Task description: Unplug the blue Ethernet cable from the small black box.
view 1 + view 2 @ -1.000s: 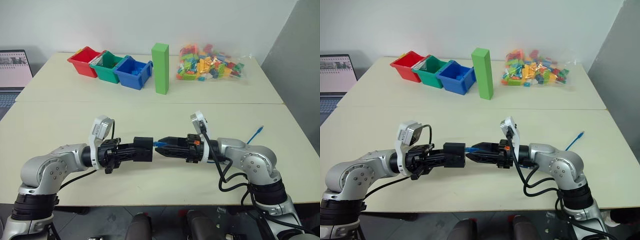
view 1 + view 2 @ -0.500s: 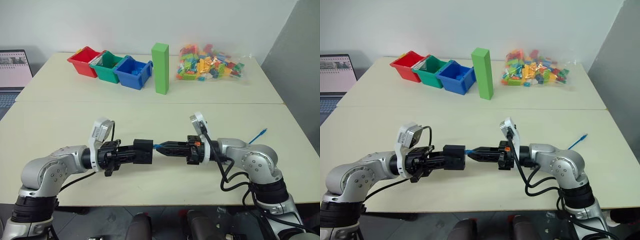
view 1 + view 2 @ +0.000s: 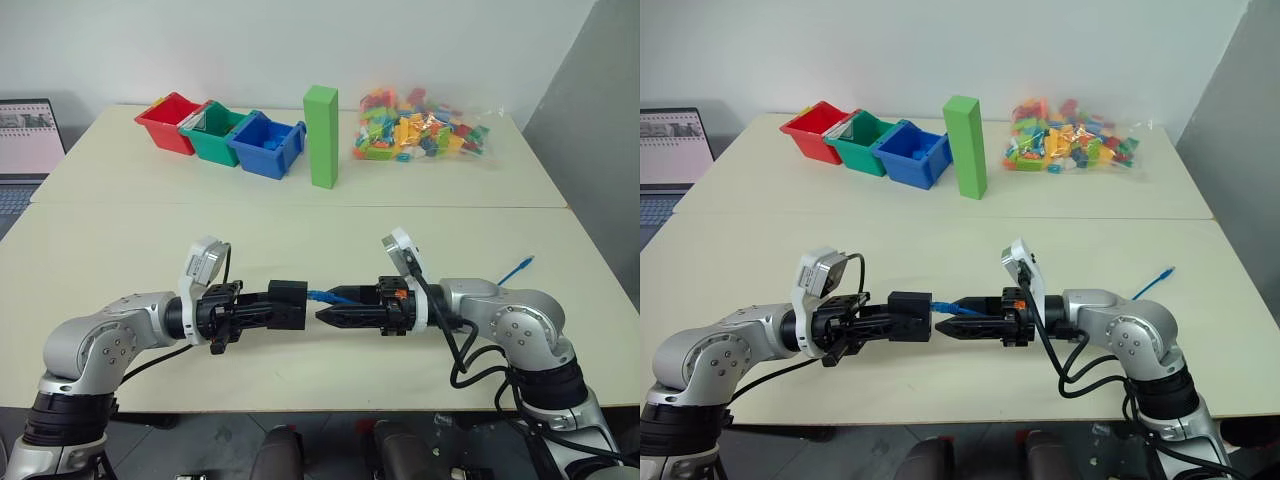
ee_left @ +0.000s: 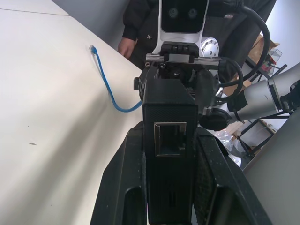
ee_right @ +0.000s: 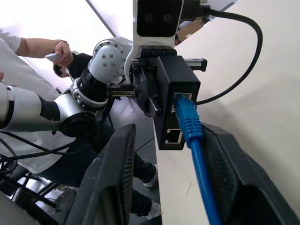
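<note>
Bracing the small black box (image 3: 287, 304) at lower centre of the head views, the left gripper (image 3: 262, 309) clamps it so the half-open right gripper (image 3: 330, 316) can straddle the blue Ethernet cable (image 5: 190, 123), whose plug the right wrist view shows still seated.

You have two grippers (image 3: 262, 311) (image 3: 335, 317), one black box (image 3: 288, 301), one blue cable (image 3: 327, 296), three bins (image 3: 166, 124) (image 3: 218, 134) (image 3: 267, 146), one green block (image 3: 322, 137), one bag of bricks (image 3: 418, 128) and one laptop (image 3: 26, 140).
</note>
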`<state>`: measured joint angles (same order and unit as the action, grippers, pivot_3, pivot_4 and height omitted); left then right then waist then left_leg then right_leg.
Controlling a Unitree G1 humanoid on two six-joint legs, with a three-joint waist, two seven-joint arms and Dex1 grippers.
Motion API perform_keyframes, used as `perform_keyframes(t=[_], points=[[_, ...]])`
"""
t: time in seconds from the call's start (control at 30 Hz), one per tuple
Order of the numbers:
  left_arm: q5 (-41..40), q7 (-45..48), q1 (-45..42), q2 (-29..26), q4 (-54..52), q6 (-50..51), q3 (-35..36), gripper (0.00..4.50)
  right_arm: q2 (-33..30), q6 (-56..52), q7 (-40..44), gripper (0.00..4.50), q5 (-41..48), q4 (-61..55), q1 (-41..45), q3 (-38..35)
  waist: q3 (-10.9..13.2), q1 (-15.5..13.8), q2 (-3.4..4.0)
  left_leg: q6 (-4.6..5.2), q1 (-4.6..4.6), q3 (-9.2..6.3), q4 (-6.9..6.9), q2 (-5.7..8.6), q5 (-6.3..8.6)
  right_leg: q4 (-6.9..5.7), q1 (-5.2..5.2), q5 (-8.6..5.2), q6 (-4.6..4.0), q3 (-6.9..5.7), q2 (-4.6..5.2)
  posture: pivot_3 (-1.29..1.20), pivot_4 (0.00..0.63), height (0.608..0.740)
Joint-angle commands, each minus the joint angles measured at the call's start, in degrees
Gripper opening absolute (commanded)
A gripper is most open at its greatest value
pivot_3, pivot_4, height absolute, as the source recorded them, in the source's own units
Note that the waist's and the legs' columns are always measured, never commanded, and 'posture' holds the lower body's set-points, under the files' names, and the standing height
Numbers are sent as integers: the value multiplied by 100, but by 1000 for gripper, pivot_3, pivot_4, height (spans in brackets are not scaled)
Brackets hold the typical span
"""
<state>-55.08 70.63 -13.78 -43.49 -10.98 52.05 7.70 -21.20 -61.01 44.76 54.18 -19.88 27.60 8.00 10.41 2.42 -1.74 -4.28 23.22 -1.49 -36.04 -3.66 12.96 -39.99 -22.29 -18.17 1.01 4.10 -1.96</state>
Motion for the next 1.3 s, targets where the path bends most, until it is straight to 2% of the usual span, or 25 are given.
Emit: perform_keyframes(t=[0.03, 0.3, 0.93, 1.03, 1.2, 1.27, 1.3], points=[[-69, -8, -9, 36, -102, -37, 57, 799, 188, 27, -228, 2103, 175, -125, -5, -162, 0, 1, 0, 0, 0, -1, 0, 0, 0, 0, 0, 0, 0, 0, 0, 0, 150, 740], [-101, -75, 23, 96, -143, -33, 101, 799, 616, -22, -774, 2103, 337, -19, -89, -400, 0, 3, 0, 0, 4, -1, 0, 0, 0, 1, -2, 0, 0, 0, 0, 0, 150, 740], [-169, -146, 26, 119, -191, -14, 114, 799, 516, -95, -727, 2103, 303, -45, -128, -346, 0, 15, 0, 0, 4, -1, 0, 0, 0, 1, -2, 0, 0, 0, 0, 0, 150, 740], [-174, -164, 22, 129, -198, -8, 108, 799, 503, -104, -715, 1656, 311, -34, -120, -360, 0, 15, 1, 0, 4, -1, 0, 0, 0, 1, -2, 0, 0, 0, 0, 0, 150, 740], [-182, -177, 22, 132, -205, -3, 106, 799, 476, -102, -679, 391, 319, -19, -107, -361, 0, 16, 0, 0, 5, -1, 0, 0, 0, 2, -2, 0, 0, 0, 0, 0, 150, 740], [-195, -188, 19, 137, -204, 2, 110, 799, 456, -93, -660, 70, 326, -15, -98, -352, 0, 17, 1, 0, 5, -1, 0, 0, 0, 2, -2, 0, 0, 0, 0, 0, 150, 740], [-200, -188, 23, 136, -206, 2, 110, 799, 451, -92, -657, 68, 338, -15, -96, -353, 1, 17, 1, 0, 4, -1, 0, 0, 0, 2, -2, 0, 0, 0, 1, 0, 150, 740]])
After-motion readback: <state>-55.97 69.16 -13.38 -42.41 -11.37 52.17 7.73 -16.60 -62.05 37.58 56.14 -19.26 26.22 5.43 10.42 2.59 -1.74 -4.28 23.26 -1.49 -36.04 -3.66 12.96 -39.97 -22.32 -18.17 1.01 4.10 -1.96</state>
